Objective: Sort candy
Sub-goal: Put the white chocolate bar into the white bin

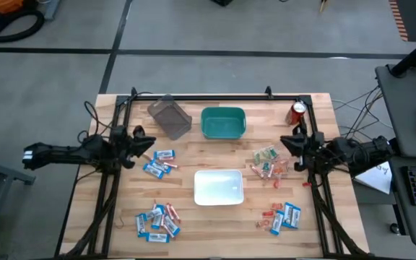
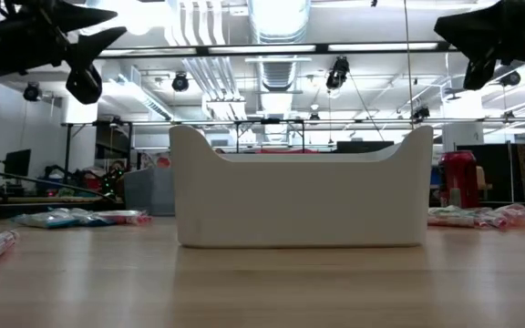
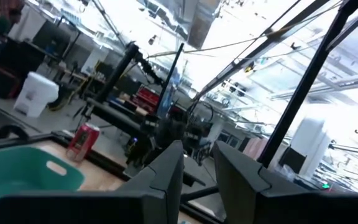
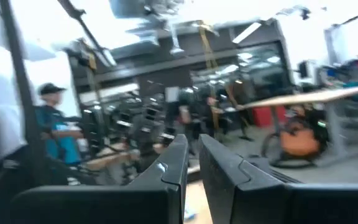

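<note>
- Currently, both arms are raised above the table [image 1: 215,224], at its 2 side edges, and neither holds anything.
- Left gripper [image 1: 147,141]: fingers narrowly parted, nothing between them. The nearest blue-and-white packets [image 1: 159,163] lie just in front of and below the jaws, toward the table's centre.
- Right gripper [image 1: 289,143]: fingers nearly pressed together, nothing between them. The pinkish sticks [image 1: 267,163] lie just inboard of it.
- 2 further candy heaps sit along the near edge, well apart from either gripper.
- Long axes within each heap run in mixed directions; no common heading can be stated.
- Judgement: each arm is nearer to its own side's heap, with the white bin [image 1: 219,187] and the teal bin [image 1: 223,123] between them.
</note>
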Robot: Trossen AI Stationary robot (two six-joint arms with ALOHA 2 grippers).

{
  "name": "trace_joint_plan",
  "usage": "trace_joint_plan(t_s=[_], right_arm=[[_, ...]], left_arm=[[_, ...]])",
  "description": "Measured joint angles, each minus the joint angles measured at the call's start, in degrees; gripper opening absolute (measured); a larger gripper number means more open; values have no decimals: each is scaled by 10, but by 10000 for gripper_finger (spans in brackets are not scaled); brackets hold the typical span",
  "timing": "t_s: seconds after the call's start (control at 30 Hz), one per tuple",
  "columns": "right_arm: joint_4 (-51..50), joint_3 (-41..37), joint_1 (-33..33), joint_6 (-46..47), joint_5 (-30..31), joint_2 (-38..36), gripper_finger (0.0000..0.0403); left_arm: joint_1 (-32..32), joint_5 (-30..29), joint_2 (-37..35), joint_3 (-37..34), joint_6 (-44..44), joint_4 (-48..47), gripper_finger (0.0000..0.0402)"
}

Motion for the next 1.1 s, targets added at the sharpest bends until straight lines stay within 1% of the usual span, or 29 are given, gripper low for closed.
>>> trace_joint_plan(t_s=[0.13,0.23,0.3,0.33,0.43,0.47,0.53,0.6,0.7,0.77,0.87,0.97,1.03,1.1], right_arm=[[-96,53,0,28,84,13,34],[-193,91,0,50,125,28,34],[-247,118,0,89,146,34,34],[-278,134,0,115,149,36,34],[-365,176,0,180,147,41,34],[-386,187,0,197,148,43,34],[-414,201,0,214,147,46,34],[-416,204,0,215,147,49,34],[-416,204,0,213,147,51,34],[-420,204,0,210,147,52,34],[-424,204,0,209,147,53,34],[-428,204,0,210,147,54,34],[-428,204,0,213,147,54,34],[-428,204,0,213,147,54,34]], left_arm=[[-3,0,63,0,-19,64,75],[-4,-1,116,6,-25,89,75],[-4,-7,143,12,-20,89,76],[-4,-8,156,14,-40,89,76],[-4,-8,193,27,-157,89,76],[-4,-4,204,30,-173,82,75],[-4,37,226,46,-176,54,75],[-7,80,247,66,-172,4,76],[-15,89,285,112,-167,-92,75],[-15,99,309,153,-139,-186,76],[-17,115,344,220,-89,-376,75],[-30,115,381,288,-52,-555,76],[-46,115,401,324,-19,-632,76],[-66,112,416,348,4,-678,76]])
